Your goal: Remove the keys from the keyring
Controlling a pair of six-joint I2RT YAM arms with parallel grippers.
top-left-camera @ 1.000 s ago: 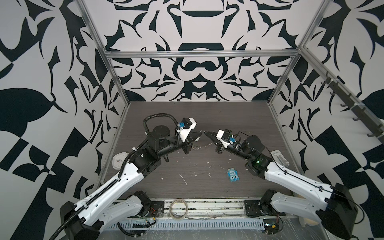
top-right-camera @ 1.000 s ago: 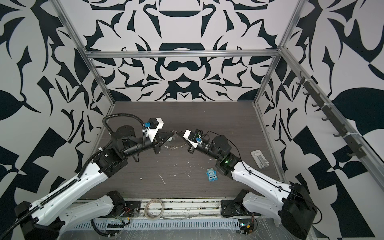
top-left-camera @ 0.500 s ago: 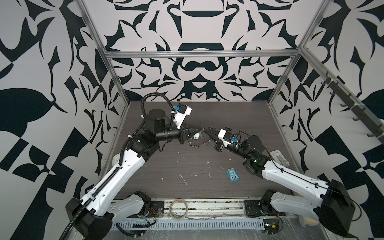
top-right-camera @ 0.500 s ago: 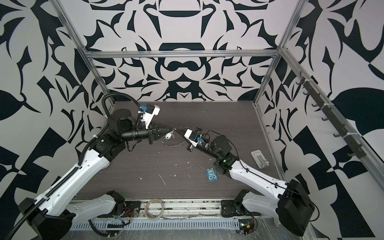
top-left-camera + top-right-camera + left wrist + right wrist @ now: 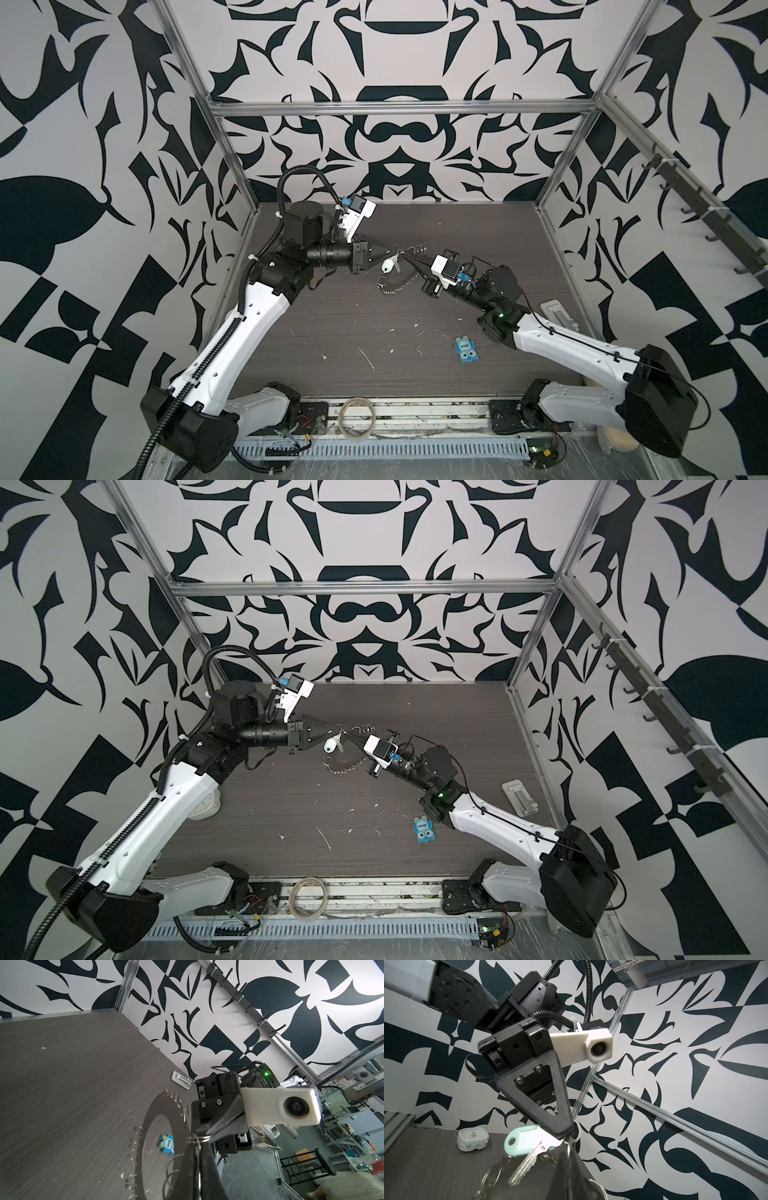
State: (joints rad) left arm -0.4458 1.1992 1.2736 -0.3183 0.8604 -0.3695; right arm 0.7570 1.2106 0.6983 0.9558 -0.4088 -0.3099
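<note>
Both grippers meet tip to tip above the middle of the table. My left gripper is shut on a small split ring. From that ring hang the keys: a mint-green fob and a silver key. My right gripper is shut on a split ring at the same spot. The keyring, a grey disc rimmed with split rings, hangs below the tips, off the table.
A blue packet lies on the table near the right arm. A white clock stands at the left edge and a grey-white holder at the right edge. A tape roll lies on the front rail. White scraps dot the table.
The left arm has risen and swung its wrist toward the back until the gripper lies level. The keys and keyring now hang higher between the two tips. The right gripper shifted only slightly.
</note>
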